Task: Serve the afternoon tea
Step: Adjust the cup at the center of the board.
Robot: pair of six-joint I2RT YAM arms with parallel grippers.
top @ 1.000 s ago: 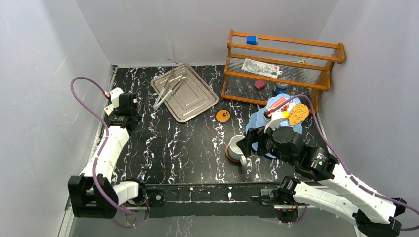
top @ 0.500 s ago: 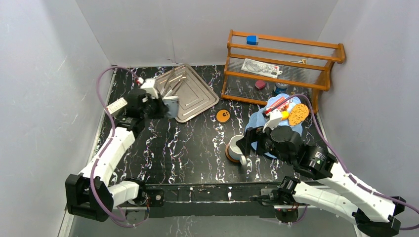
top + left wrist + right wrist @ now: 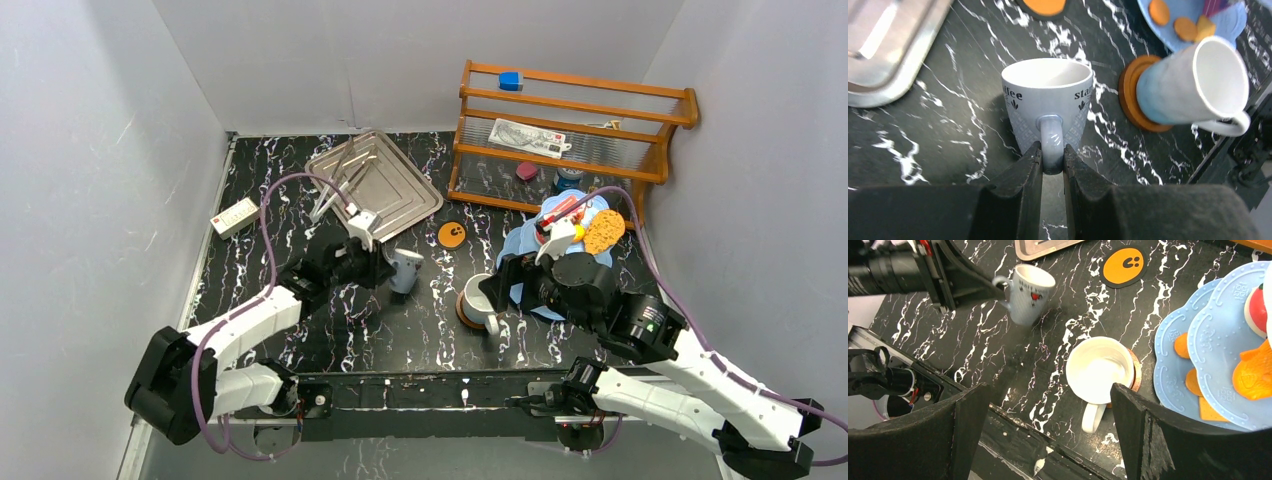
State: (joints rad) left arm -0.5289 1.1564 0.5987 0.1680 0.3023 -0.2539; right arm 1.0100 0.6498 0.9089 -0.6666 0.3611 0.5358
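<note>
Grey mug (image 3: 1047, 102), lettered, is showing at centre of the left wrist frame, its handle being pinched between the fingers of the left gripper (image 3: 1052, 161); in the right wrist frame it is leaning, upper left. White mug (image 3: 1096, 369) is resting on a brown saucer (image 3: 1129, 95) at mid-frame, just left of the light-blue stand (image 3: 1168, 345), with a second saucer (image 3: 1127, 263) lying at top. Right gripper (image 3: 1050, 432) is hanging above the white mug, fingers spread wide.

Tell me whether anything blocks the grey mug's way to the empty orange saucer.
Nothing visible does. Only bare tabletop lies between the grey mug, held by its handle in the left pincer, and the orange saucer; the white mug stands off to the side.
</note>
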